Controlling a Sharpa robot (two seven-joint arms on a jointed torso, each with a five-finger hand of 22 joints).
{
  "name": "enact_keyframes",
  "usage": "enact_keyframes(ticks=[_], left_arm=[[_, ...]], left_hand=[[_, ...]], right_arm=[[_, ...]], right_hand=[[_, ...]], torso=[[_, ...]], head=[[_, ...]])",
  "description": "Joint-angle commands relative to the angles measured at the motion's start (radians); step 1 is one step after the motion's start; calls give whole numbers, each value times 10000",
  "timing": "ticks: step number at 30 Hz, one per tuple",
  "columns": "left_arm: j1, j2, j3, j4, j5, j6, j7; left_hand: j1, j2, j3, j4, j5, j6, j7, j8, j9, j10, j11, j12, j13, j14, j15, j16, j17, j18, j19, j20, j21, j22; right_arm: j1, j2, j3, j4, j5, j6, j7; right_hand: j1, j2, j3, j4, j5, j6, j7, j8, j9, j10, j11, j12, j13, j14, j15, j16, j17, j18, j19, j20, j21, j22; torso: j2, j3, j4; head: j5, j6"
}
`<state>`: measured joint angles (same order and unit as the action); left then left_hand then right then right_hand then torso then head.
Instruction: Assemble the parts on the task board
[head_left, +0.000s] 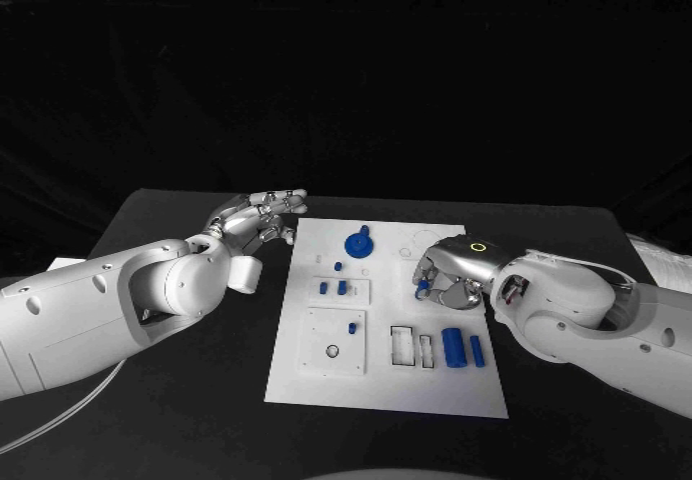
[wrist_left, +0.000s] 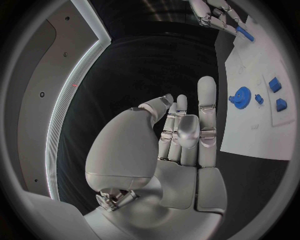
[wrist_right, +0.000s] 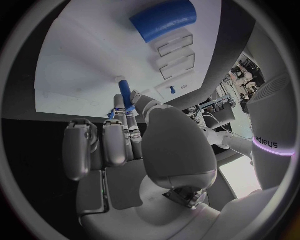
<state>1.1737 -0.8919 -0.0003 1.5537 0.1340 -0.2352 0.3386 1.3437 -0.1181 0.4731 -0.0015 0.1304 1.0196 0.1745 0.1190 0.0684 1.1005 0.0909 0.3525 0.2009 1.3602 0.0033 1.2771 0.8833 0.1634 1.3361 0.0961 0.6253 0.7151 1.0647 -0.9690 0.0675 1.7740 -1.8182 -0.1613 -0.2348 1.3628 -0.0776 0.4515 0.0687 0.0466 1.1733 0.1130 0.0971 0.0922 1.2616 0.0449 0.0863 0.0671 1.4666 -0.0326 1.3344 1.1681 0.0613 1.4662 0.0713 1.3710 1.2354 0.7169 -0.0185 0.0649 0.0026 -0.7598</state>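
Observation:
The white task board (head_left: 387, 385) lies in the middle of the black table. My right hand (head_left: 450, 275) hovers over its right side and pinches a slim blue peg (head_left: 421, 287) (wrist_right: 125, 93) between thumb and fingertips. My left hand (head_left: 260, 218) (wrist_left: 181, 140) is held off the board's far left corner, fingers apart and holding nothing. On the board are a blue gear (head_left: 358, 243) (wrist_left: 239, 95), two small blue blocks (head_left: 335, 288), a thick blue cylinder (head_left: 454, 347) (wrist_right: 164, 20), a thinner one (head_left: 476, 348) and a tiny peg (head_left: 352, 327).
Two rectangular recesses (head_left: 402, 345) lie beside the thick cylinder. A raised white square plate with a round hole (head_left: 333, 350) occupies the board's near left part. The black table (head_left: 173, 420) extends around the board on all sides.

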Motion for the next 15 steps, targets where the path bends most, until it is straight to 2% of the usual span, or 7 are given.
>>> enact_keyframes(ticks=[1,5,9,15], left_arm=[[5,12,5,-5,-43,184,40],[4,22,5,-17,-43,192,43],[4,44,4,-24,-43,202,54],[3,109,4,-37,-43,107,183]], left_hand=[[-103,-24,-38,5,7,-57,-12,58,-3,-81,-13,34,9,-65,1,-23,-9,138,-78,18,-64,-9],[-103,-24,-38,5,7,-57,-12,58,-3,-81,-13,34,9,-65,1,-23,-9,138,-78,18,-64,-9],[-103,-24,-38,5,7,-57,-12,58,-3,-81,-13,34,9,-65,1,-23,-9,138,-78,18,-64,-9],[-111,-6,-44,16,11,-58,-16,66,-1,-92,-17,59,16,-56,1,-7,17,136,-73,19,-45,9]], right_arm=[[62,-159,25,319,472,-373,-20],[137,-305,52,757,783,-542,41],[137,-158,59,1042,926,-624,167],[-85,508,9,1304,705,-632,344]], right_hand=[[123,40,-21,13,21,141,-55,23,18,54,31,-42,1,405,-22,-27,-24,42,162,-35,31,-10],[140,1,-6,-5,21,137,-53,17,23,54,28,-64,0,401,-21,-27,-26,43,161,-35,29,-12],[188,-20,29,-44,24,137,-47,12,31,56,27,-85,0,400,-23,-23,-22,46,156,-37,21,-25],[260,-67,77,-116,26,127,-24,-1,41,48,38,-125,-1,391,-20,-37,-49,59,138,-40,-15,-83]], torso=[[-4,-3,-4],[3,3,-5],[2,-5,-2],[-3,-10,16]], head=[[18,1],[51,3],[68,35],[170,52]])
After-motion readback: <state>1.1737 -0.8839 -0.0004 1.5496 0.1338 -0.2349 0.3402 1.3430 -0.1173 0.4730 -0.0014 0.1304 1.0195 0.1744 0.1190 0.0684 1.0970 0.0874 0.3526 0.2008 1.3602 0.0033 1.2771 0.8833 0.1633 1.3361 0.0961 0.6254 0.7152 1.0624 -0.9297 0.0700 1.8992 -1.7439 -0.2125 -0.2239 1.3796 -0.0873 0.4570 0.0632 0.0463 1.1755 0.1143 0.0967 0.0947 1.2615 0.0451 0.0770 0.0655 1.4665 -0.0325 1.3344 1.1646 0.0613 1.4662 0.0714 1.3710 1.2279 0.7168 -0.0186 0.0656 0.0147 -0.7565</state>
